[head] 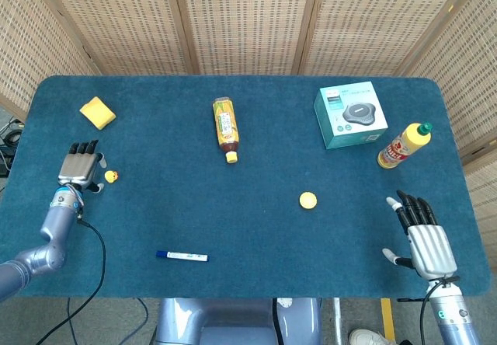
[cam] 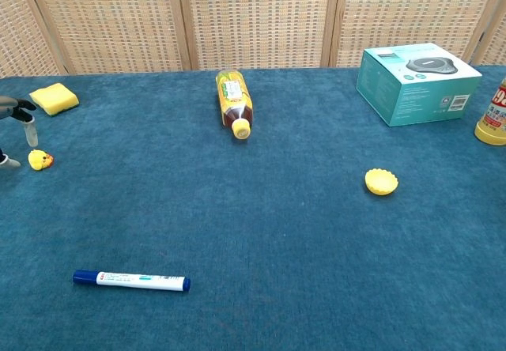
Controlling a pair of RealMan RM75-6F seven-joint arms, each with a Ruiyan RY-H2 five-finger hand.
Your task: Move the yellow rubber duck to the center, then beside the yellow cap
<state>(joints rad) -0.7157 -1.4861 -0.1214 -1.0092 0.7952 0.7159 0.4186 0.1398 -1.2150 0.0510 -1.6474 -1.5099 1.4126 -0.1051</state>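
Note:
The small yellow rubber duck (head: 111, 176) (cam: 39, 160) sits on the blue table at the far left. My left hand (head: 80, 164) lies just left of it with fingers apart and holds nothing; only its fingertips (cam: 24, 118) show at the chest view's left edge. The yellow cap (head: 308, 200) (cam: 381, 182) lies right of the table's middle. My right hand (head: 423, 236) hovers open near the front right corner, seen only in the head view.
A tea bottle (head: 225, 127) (cam: 232, 100) lies on its side at the back middle. A yellow sponge (head: 98, 113) (cam: 54, 98) sits back left. A teal box (head: 351, 114) (cam: 417, 80) and a yellow squeeze bottle (head: 403, 146) stand back right. A blue marker (head: 182, 256) (cam: 131, 280) lies front left.

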